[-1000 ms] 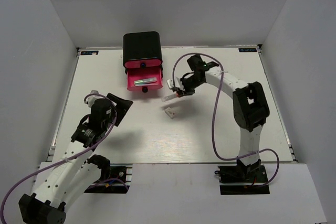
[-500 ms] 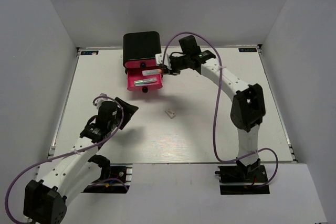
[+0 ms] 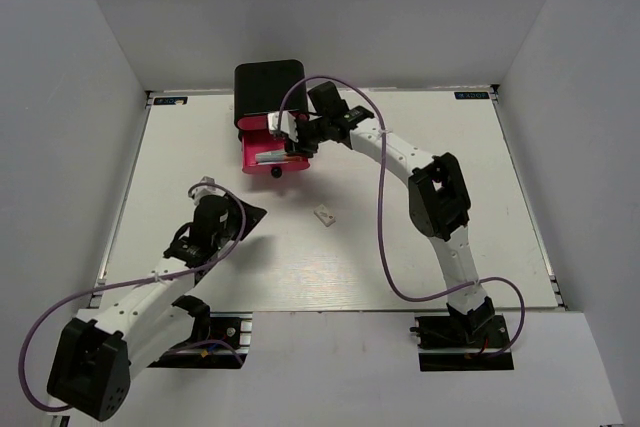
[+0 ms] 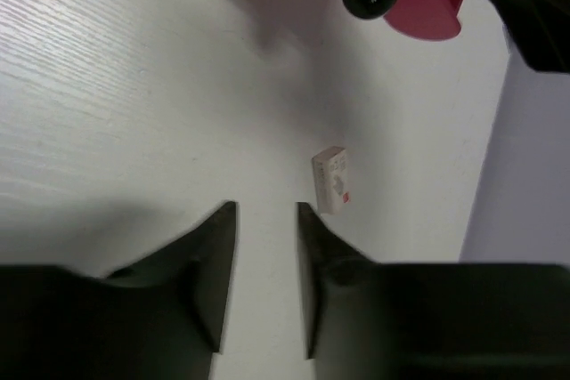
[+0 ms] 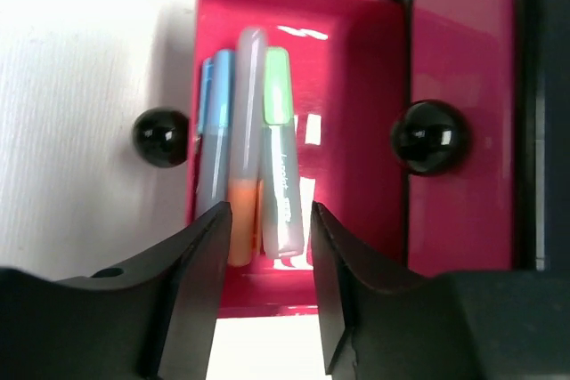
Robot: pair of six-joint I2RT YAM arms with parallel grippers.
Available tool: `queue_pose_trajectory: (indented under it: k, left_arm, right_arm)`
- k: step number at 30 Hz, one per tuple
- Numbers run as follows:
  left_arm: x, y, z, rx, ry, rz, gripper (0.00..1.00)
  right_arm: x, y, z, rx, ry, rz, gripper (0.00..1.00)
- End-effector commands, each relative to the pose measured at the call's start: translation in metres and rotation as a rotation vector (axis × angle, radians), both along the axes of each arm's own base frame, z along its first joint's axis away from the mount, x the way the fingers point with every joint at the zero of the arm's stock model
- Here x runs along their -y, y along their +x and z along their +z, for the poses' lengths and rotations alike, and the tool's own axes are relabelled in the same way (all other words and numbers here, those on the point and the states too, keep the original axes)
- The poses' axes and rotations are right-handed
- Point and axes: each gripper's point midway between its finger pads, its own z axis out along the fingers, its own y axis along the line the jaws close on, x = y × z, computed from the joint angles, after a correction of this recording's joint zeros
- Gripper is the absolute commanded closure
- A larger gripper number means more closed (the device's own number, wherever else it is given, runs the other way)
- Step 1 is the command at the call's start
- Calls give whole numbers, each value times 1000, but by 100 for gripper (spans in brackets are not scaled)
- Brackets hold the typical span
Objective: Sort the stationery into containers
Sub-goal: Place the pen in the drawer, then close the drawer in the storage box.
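One black cabinet (image 3: 268, 87) is standing with a pink drawer (image 5: 356, 131) pulled out. Your right gripper (image 5: 267, 211) is hovering above it, fingers parted and empty, with three pens (image 5: 240, 149) lying inside. Your left gripper (image 4: 265, 211), narrowly parted, is pointing at the white eraser (image 4: 333, 181).

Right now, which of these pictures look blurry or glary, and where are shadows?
Right wrist view: the pens look smeared, and white glare streaks the open drawer. Left wrist view: the dark fingers up close are soft, the eraser crisper. Top view: sharp and evenly lit, a faint shadow on the table beside the left arm.
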Motion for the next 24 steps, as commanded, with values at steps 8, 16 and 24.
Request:
queue_pose_trajectory:
  k: [8,16,24]
  left_arm:
    - [30,49,11,76,-101,-19,86]
    - [35,95,12,36,-164,103,89]
    - [41,117,-3,-20,-205,166,85]
  right_arm:
    - [13,-2,130,76,250,-120,54]
    - [84,1,114,43,304,-415,100]
    - [131,-10,85,-9,267,-498,100]
